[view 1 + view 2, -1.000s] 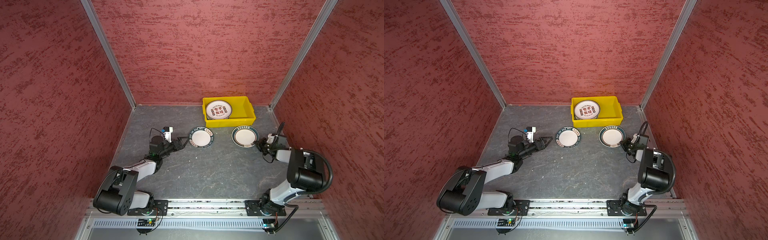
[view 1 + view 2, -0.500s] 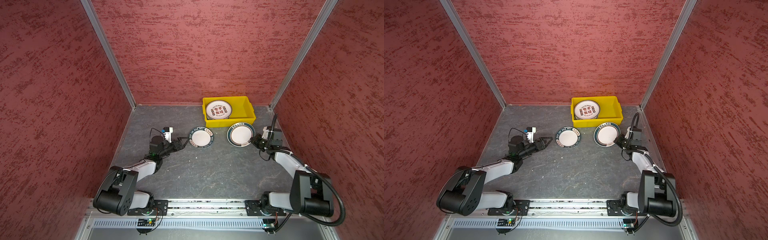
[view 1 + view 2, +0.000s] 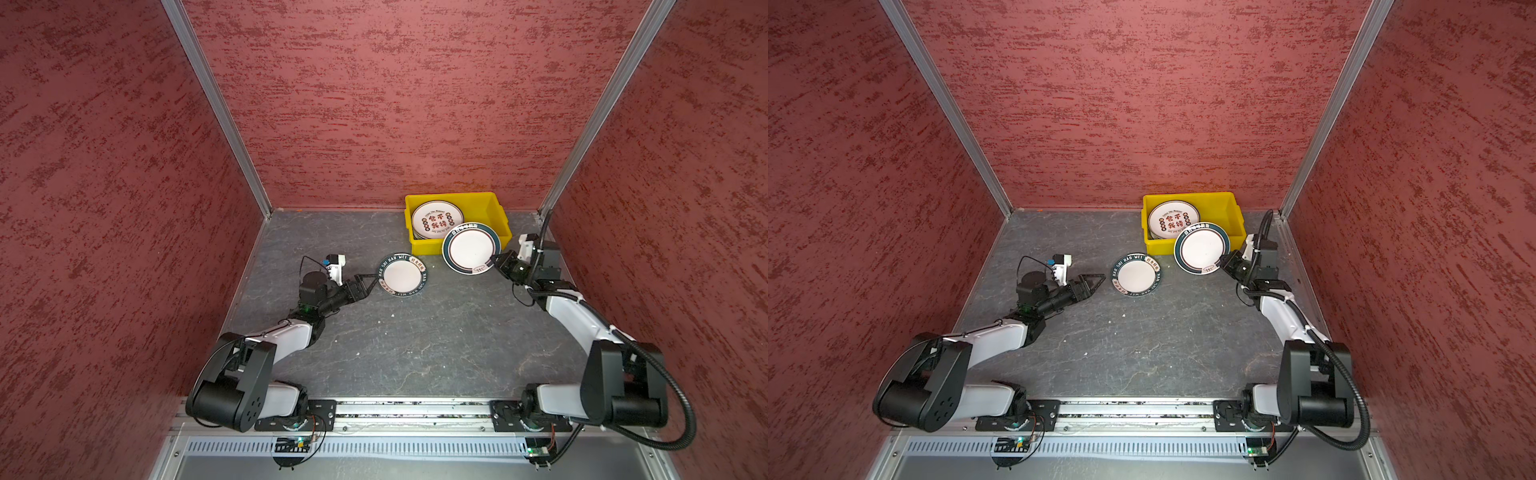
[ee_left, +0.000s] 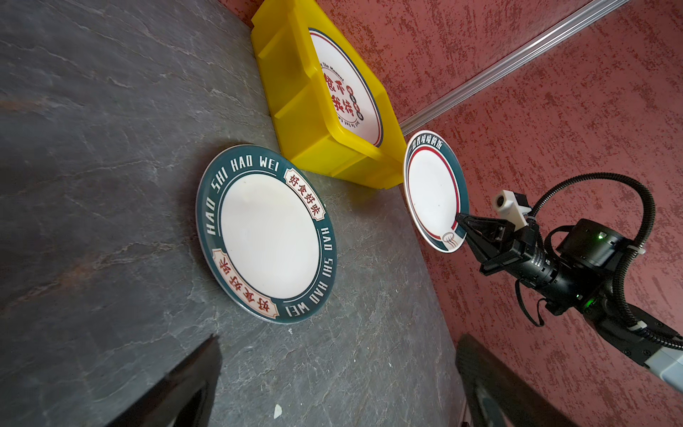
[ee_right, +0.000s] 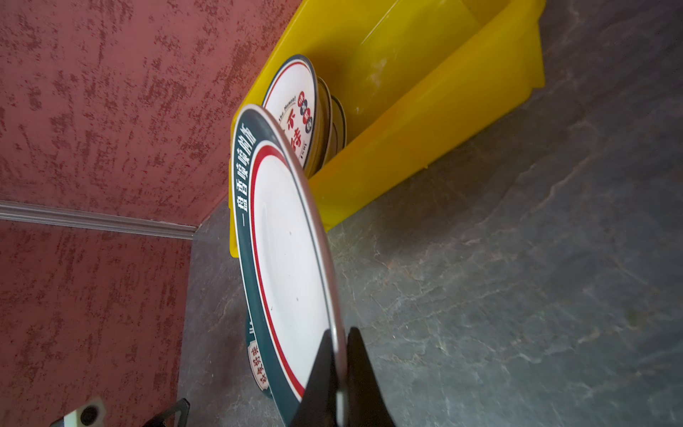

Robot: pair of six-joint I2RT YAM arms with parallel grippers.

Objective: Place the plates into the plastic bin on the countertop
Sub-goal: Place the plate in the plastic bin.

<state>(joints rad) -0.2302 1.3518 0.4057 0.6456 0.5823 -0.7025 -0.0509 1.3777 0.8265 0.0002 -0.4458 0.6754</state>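
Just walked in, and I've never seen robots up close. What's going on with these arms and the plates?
Two robot arms are loading plates into a yellow bin. The right gripper is clamped on the rim of a red-ringed plate, holding it tilted above the countertop by the bin's front wall. A stack topped by a red-lettered plate already sits inside. The left gripper is open, pointing at the HAO SHI HAO WEI plate, which lies flat on the countertop, ungripped.

right end effector (image 3: 495, 262) — raised | teal-rimmed plate (image 3: 469, 247) — off countertop (image 3: 415, 340), now at plastic bin (image 3: 453, 196) front wall
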